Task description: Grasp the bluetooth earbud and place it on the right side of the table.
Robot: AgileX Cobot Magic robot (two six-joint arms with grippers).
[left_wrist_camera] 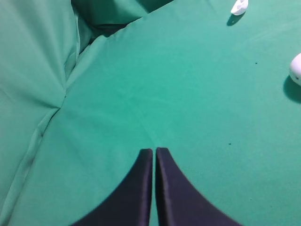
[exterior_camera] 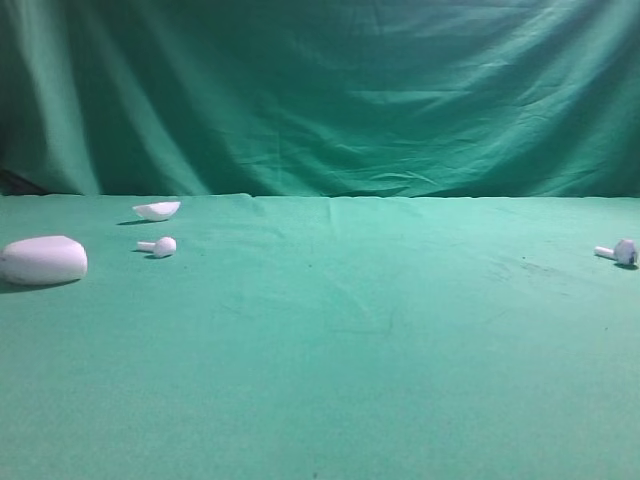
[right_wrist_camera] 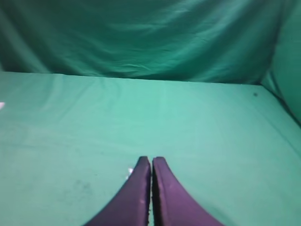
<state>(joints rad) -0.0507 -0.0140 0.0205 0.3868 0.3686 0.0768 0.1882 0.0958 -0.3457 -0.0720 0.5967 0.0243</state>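
Table (exterior_camera: 330, 400): green cloth, matching backdrop.
Bluetooth earbud (exterior_camera: 617, 252): lying far right.
Left hand (left_wrist_camera: 154, 153): clenched, empty.
Right hand (right_wrist_camera: 151, 162): clenched, empty.

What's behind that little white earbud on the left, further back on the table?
Behind the left earbud lies a small white shell-shaped piece, apart from it, on the green table. Past that hangs the green backdrop. Nothing shows what the cloth covers.

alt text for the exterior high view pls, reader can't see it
A green-cloth table holds four small white items and no robot arm is in view. On the left lie an oval case, a shallow shell-like piece and a stemmed earbud. A second stemmed earbud lies alone at the far right, before a draped green backdrop.
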